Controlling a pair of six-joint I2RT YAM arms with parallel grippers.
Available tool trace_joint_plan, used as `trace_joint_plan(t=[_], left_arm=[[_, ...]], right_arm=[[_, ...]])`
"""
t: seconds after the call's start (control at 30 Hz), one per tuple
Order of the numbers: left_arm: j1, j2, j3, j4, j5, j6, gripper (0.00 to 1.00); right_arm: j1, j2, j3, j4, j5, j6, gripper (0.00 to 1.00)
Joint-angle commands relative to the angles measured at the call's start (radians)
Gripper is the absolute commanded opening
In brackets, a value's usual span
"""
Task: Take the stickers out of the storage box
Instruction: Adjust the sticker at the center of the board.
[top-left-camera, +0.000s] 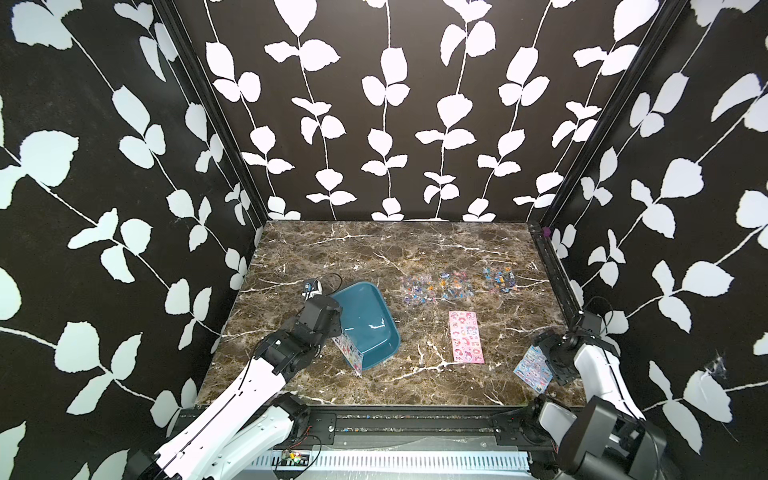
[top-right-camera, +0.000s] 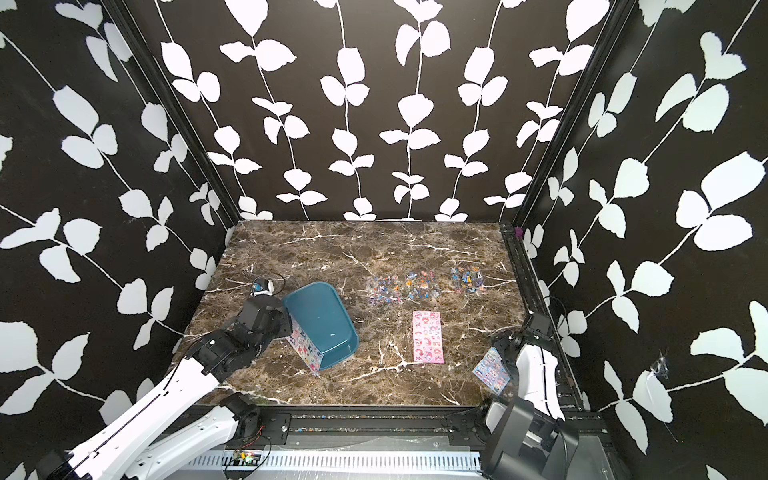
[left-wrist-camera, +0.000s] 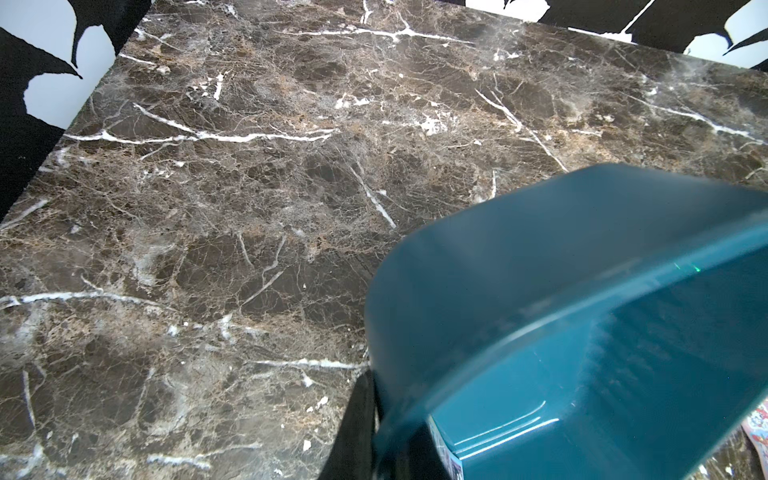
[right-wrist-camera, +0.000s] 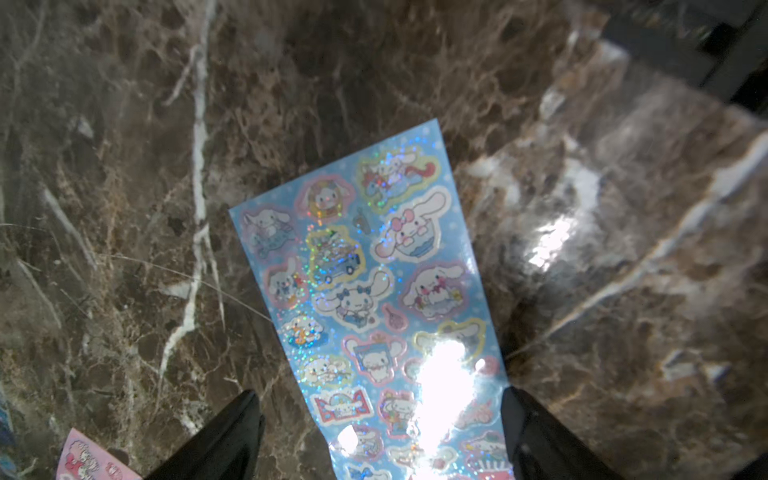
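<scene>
Looking at both top views, you have the storage box (top-left-camera: 365, 316) tipped up at centre-left of the bench (top-left-camera: 374, 249), with your left jaws clenched on its left rim. A pink sheet (top-left-camera: 351, 353) hangs outside the box against its lower-left edge; you cannot tell whether the jaws pinch it too. Three clear sheets (top-left-camera: 455, 284) lie in a row at upper right, with a second pink sheet (top-left-camera: 466, 336) flat below them. Your right jaws stand released astride the light-blue sheet (right-wrist-camera: 374, 270) at lower right.
</scene>
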Motion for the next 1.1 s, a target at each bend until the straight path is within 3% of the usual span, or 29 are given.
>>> trace_joint_plan(t=[0.0,0.37,0.73,1.07], left_arm=[[-0.004,-0.020,0.010,-0.005,-0.010,0.012,0.00],[-0.003,-0.018,0.009,-0.002,-0.013,0.013,0.00],[-0.004,-0.012,0.007,0.006,-0.017,0.012,0.00],[-0.004,-0.027,0.002,0.005,-0.019,0.009,0.00]], right_arm=[[0.000,-0.010,0.009,-0.017,0.056,0.008,0.91],[-0.032,0.168,0.038,0.089,0.056,0.005,0.90],[-0.026,0.237,0.056,0.195,-0.066,-0.059,0.87],[0.131,0.373,0.124,0.241,-0.101,-0.111,0.85]])
